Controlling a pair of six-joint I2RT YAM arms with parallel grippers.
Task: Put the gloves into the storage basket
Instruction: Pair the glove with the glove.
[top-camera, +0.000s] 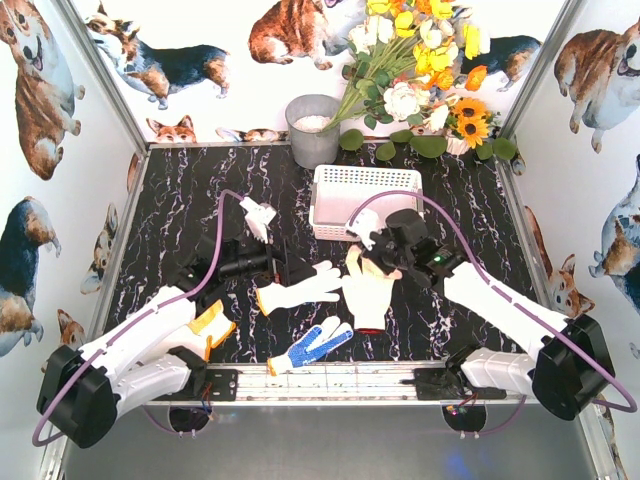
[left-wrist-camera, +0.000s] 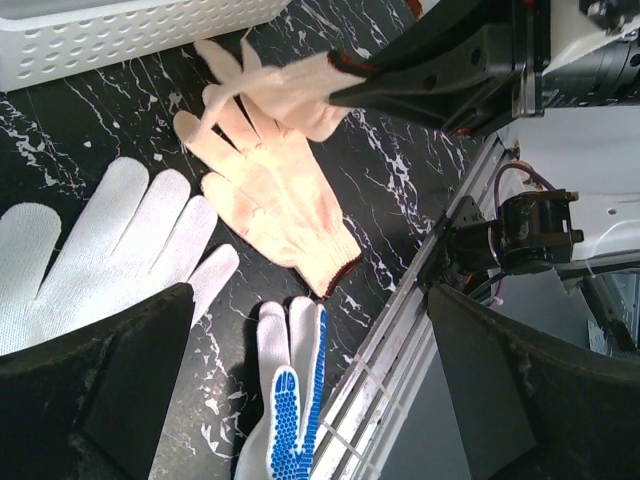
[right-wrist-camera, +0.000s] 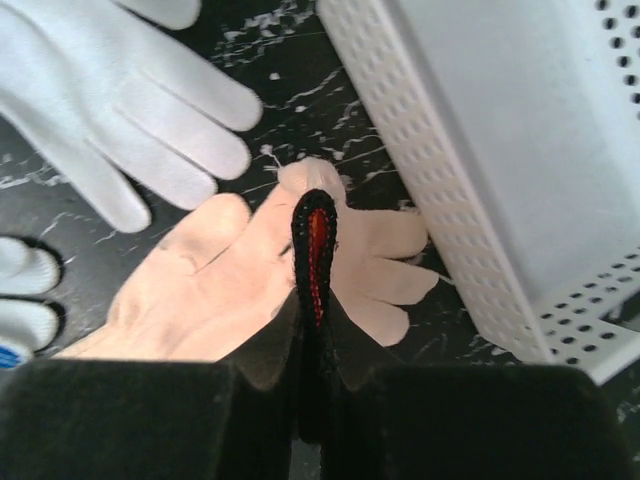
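My right gripper is shut on the dark, red-edged cuff of a pale yellow glove, which hangs just off the table beside the white storage basket. A second pale yellow glove lies flat under it. To its left lies a plain white glove. A white glove with blue dots lies near the front rail. An orange-yellow glove shows beside my left arm. My left gripper hovers open over the plain white glove, holding nothing.
A grey metal bucket stands behind the basket, with a bunch of artificial flowers to its right. An aluminium rail runs along the near table edge. Printed walls close in the left, right and back.
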